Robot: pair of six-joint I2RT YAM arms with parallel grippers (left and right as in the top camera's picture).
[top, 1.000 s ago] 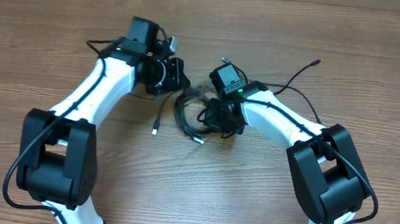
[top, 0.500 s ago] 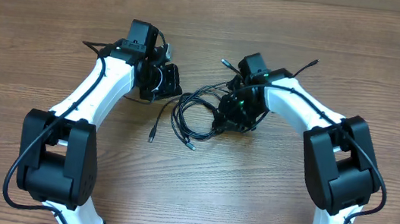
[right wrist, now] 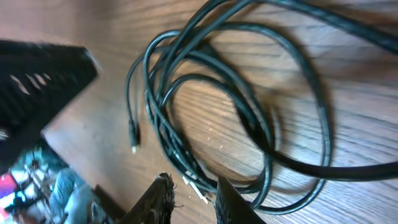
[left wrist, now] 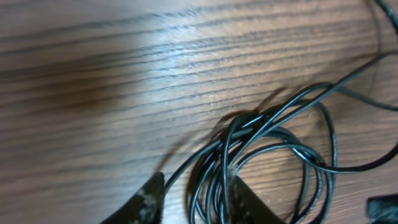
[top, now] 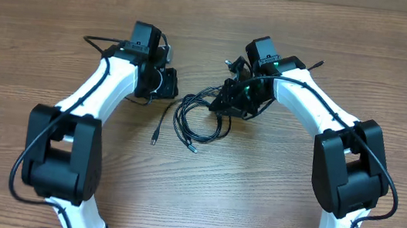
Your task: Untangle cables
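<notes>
Left tool (left wrist: pixel 196 200) astride several strands, right tool (right wrist: pixel 194 200) tips narrowly parted over the loop, grip unclear on both | cables (top: pixel 201 120) knotted mid-worktop (top: pixel 255 202), between arms | untangling barely begun, none separated

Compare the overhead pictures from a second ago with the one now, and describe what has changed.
The right gripper moved outward, away from the robot, and upward. The cables stayed in much the same coiled heap beside it. Whether it grips a strand is unclear. The left gripper shifted slightly left. The loose plug nearest it barely moved.
</notes>
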